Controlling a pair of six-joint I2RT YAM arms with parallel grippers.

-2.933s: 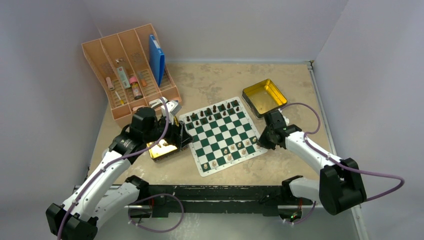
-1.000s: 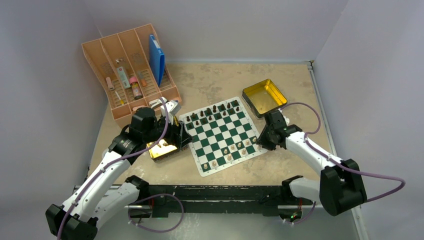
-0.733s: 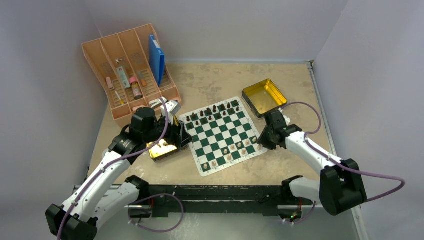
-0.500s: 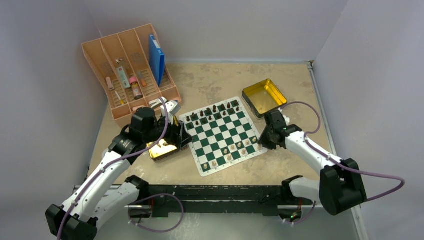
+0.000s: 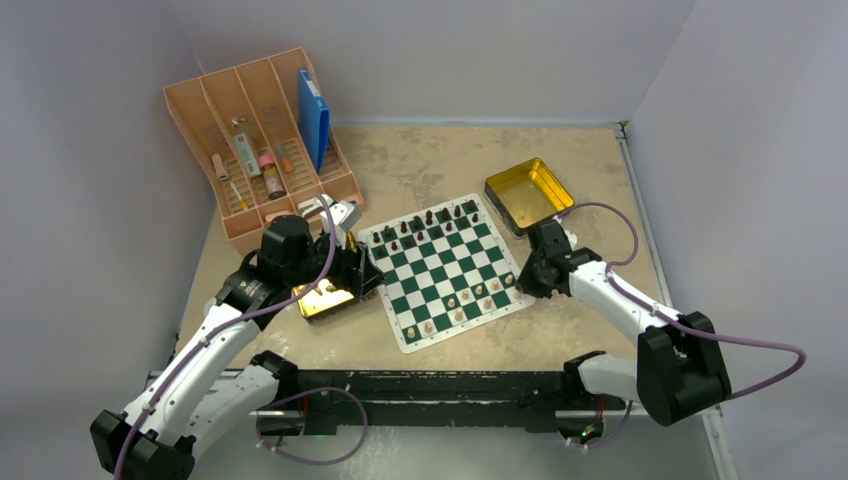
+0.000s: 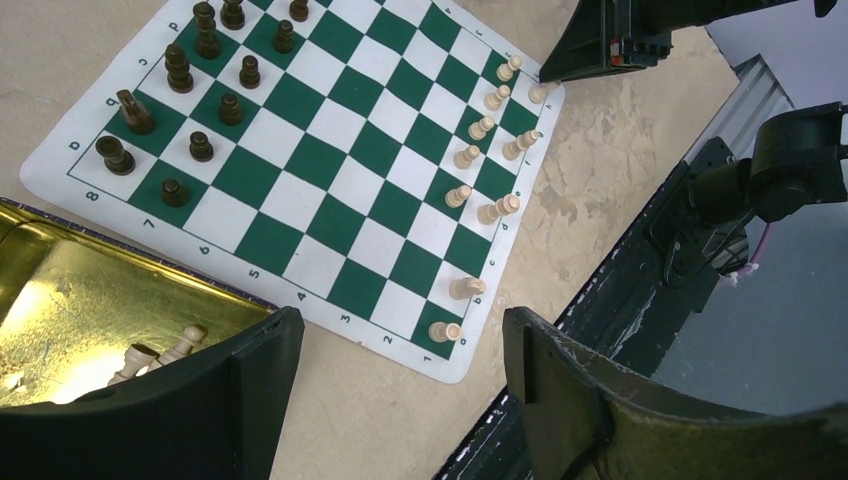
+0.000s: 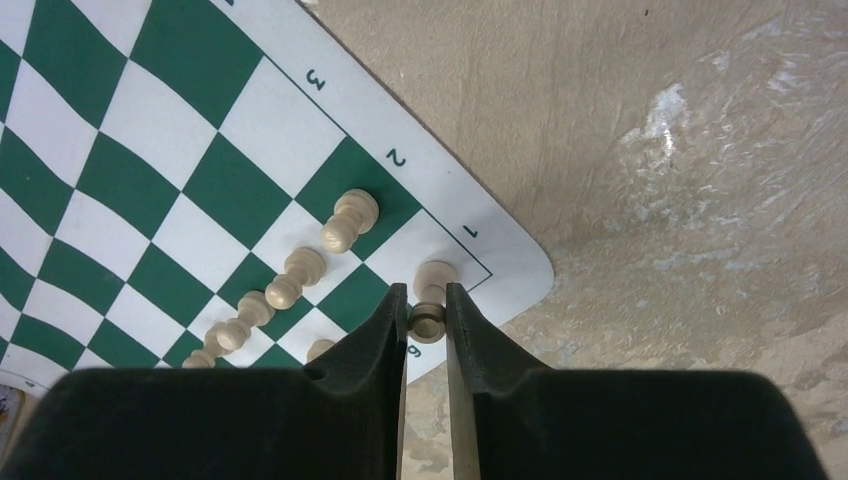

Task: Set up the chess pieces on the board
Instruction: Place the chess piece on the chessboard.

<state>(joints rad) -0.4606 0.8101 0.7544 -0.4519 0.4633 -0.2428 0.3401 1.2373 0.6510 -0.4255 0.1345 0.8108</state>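
The green and white board (image 5: pixel 432 266) lies mid-table. Several tan chess pieces (image 5: pixel 470 293) stand along its near right edge, seen also in the left wrist view as a row of tan pieces (image 6: pixel 480 128). My right gripper (image 5: pixel 518 284) is at the board's right corner. In its wrist view the right gripper (image 7: pixel 427 300) is nearly shut around a tan corner piece (image 7: pixel 436 275), one pad on either side of its top. My left gripper (image 6: pixel 400 330) hangs open over the board's left corner and a gold tin (image 6: pixel 80 300) holding two loose tan pieces (image 6: pixel 160 352).
Dark brown chessmen (image 5: pixel 430 222) fill the board's far rows. A second gold tin (image 5: pixel 528 193) sits behind my right gripper. An orange divided tray (image 5: pixel 260 140) with small items and a blue box (image 5: pixel 313 118) stands at the back left. Walls close three sides.
My right gripper's jaws have parted slightly around the tan corner piece. The left arm has not moved.
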